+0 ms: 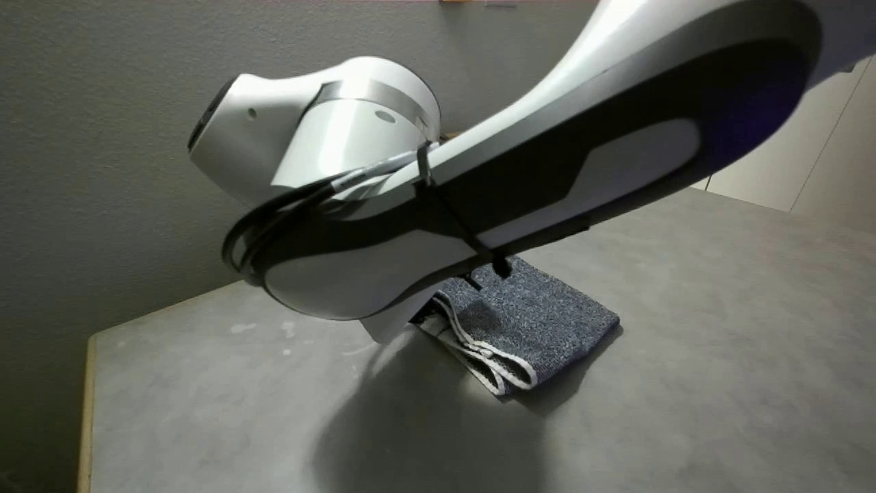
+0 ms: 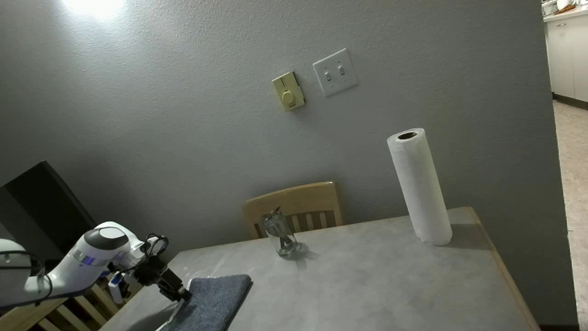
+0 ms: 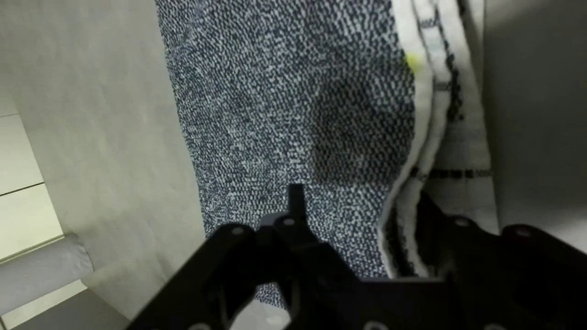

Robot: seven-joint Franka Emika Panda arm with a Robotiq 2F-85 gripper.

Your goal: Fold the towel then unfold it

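The end effector (image 3: 360, 199) stands spread, fingers either side of the upper white hems of the folded towel (image 3: 275, 114). In an exterior view, the towel lies at seven o'clock on the tabletop (image 2: 367, 285); from it, a glass (image 2: 278, 232) stands at half past one, a paper roll (image 2: 420, 188) at two; beyond, a chair (image 2: 294, 200).

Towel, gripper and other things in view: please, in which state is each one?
Towel: folded in layers, white edges slightly gaping.
Gripper: open, at the towel's edge.
Clear glass: upright, dark contents unclear.
Paper towel roll: standing upright.
Double light switch: toggle positions too small to tell.
Wall dial: setting unreadable.
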